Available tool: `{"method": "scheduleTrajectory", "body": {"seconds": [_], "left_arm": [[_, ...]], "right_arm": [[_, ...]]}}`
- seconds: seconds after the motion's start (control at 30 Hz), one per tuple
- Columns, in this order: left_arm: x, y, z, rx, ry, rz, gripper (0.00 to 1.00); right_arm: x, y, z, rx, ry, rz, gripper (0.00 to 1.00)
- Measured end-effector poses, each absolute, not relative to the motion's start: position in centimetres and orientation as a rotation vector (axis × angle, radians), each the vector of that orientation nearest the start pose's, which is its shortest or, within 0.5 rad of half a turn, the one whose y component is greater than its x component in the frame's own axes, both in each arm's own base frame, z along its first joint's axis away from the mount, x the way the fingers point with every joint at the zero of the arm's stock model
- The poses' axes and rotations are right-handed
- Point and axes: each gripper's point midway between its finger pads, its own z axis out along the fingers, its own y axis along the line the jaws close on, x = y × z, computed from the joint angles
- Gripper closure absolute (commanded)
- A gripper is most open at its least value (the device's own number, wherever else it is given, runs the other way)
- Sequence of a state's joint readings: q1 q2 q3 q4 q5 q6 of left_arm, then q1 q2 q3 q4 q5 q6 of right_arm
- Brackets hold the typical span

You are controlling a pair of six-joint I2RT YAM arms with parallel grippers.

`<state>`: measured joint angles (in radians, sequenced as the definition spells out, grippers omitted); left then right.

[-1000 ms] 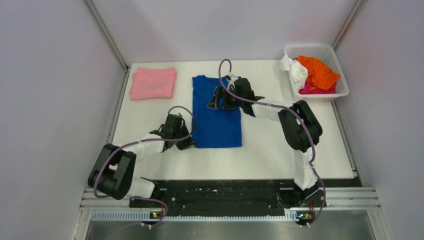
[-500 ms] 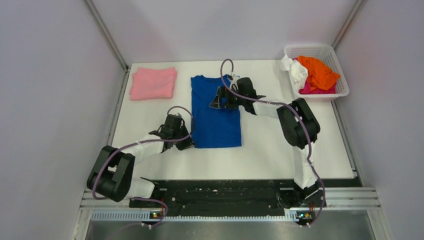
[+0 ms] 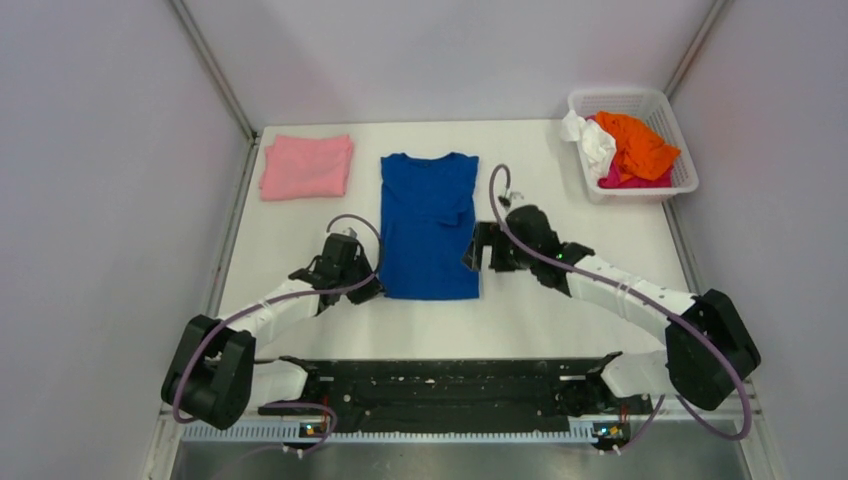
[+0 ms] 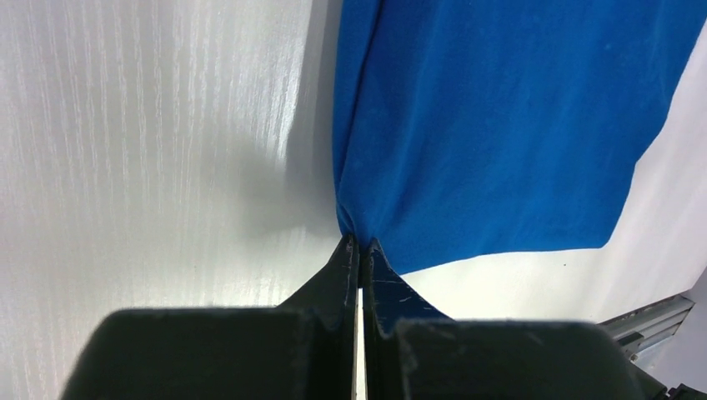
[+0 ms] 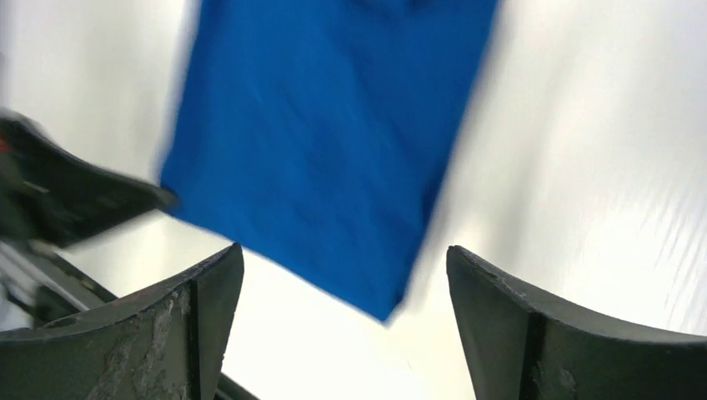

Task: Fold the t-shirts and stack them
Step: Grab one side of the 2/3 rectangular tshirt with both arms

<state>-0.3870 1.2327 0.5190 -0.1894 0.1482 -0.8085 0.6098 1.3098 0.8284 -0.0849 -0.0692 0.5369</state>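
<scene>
- Your left gripper [image 3: 370, 288] was pinched tight on the near-left corner of the blue t-shirt [image 3: 428, 225]. The left wrist view showed the cloth [image 4: 500, 125] puckered right at the closed tips [image 4: 359, 243].
- Your left arm lay low, its forearm running from the near-left base forward and inward to that corner.
- Your right gripper [image 3: 478, 247] had its jaws wide apart and held nothing, just beside the shirt's right edge toward the hem.
- Your right arm had its elbow far out to the right, with the forearm stretched leftward over the table [image 3: 560, 300].
- Your right wrist view was blurred. The shirt's near corner [image 5: 325, 150] lay below the gap in the spread gripper [image 5: 343, 250].
- The blue t-shirt lay flat mid-table as a narrow rectangle, collar at the far end, a sleeve folded in on its right side.
- Its upper face showed plain blue.
- A folded pink t-shirt [image 3: 306, 166] sat at the far left, well apart from the blue one.
- A white mesh basket [image 3: 620, 97] at the far right held a crumpled orange t-shirt [image 3: 635, 143], white t-shirt [image 3: 597, 140] and magenta t-shirt [image 3: 625, 179].
</scene>
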Motion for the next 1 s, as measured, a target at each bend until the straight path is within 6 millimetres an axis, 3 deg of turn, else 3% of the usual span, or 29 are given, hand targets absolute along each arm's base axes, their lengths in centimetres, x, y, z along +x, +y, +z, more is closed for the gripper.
{"method": "scheduleTrajectory", "body": {"seconds": [0.1,0.2,0.4,0.57,0.7,0.8,0.9,1.0], "left_arm": [[23.9,-15.8,3.5,-0.48,2.559,-0.658,1.0],[23.6,-15.6,3.1,-0.485,2.57,-0.647,1.0],[23.2,-15.4,2.6,-0.49,2.582,-0.635,1.0],[23.2,-15.4,2.5,-0.491,2.584,-0.633,1.0],[23.1,-15.3,2.4,-0.492,2.589,-0.63,1.0],[23.1,-15.3,2.4,-0.496,2.591,-0.63,1.0],[22.8,-15.3,2.2,-0.503,2.592,-0.631,1.0],[22.3,-15.2,2.3,-0.5,2.588,-0.636,1.0]], "right_arm": [[25.1,23.3,8.4,-0.131,2.436,0.63,0.23],[22.0,22.4,5.3,-0.156,2.556,0.567,0.31],[21.8,23.9,3.5,-0.159,2.583,0.604,0.47],[22.0,25.4,2.6,-0.165,2.585,0.656,0.67],[21.3,26.5,2.3,-0.19,2.59,0.686,0.69],[21.2,26.8,2.3,-0.181,2.593,0.694,0.8],[21.0,26.6,2.1,-0.164,2.602,0.691,1.0],[20.7,26.5,1.9,-0.161,2.61,0.694,1.0]]}}
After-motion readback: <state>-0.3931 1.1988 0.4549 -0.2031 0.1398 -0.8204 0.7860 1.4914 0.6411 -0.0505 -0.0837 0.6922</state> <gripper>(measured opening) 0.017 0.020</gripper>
